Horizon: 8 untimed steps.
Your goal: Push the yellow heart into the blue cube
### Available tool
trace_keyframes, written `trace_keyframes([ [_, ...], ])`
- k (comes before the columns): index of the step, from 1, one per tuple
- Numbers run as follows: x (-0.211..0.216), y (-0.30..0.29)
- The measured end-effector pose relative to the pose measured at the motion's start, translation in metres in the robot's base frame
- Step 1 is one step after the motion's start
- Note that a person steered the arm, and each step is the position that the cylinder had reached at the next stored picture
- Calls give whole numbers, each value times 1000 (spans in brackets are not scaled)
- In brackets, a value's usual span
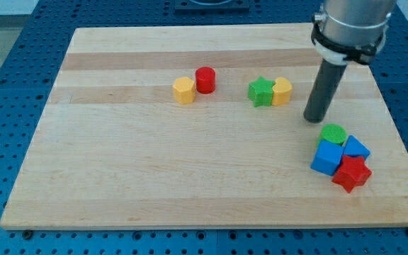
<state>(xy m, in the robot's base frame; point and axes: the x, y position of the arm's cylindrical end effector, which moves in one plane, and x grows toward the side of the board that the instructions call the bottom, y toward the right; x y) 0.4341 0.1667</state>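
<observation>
My tip (pixel 315 118) sits on the surface (pixel 154 177), just right of and slightly below the yellow heart (pixel 282 91). No fingers on this rig, just a bare rod, so nothing to open or clench.

The yellow heart is touching the green star (pixel 261 91) on its left side. The target looks like the larger blue cube (pixel 326 157), in the cluster toward the view's bottom right, packed with the green cylinder (pixel 333 133), a smaller blue block (pixel 356 147) and the red star (pixel 352 173).

My read: I'm on the wrong side of the heart. The push line has to run down and to the right, so I need to get to the heart's upper left, which is where the green star sits.

Plan:
- Loop round the heart's top, staying off it.
- Enter the seam between star and heart from above, so the star gets left behind.
- Push in short strokes and re-centre if the heart slips off.

Risk: the green cylinder lies near the line, so the heart may strike it first. Approaching the cube's left face from a more leftward start should avoid that.

The yellow hexagon (pixel 183 91) and red cylinder (pixel 205 80) are well clear.
</observation>
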Motion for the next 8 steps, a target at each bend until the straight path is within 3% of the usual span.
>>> trace_keyframes([
  [2,-71,-43],
  [4,-94,-123],
  [5,-93,-130],
  [8,-74,-55],
])
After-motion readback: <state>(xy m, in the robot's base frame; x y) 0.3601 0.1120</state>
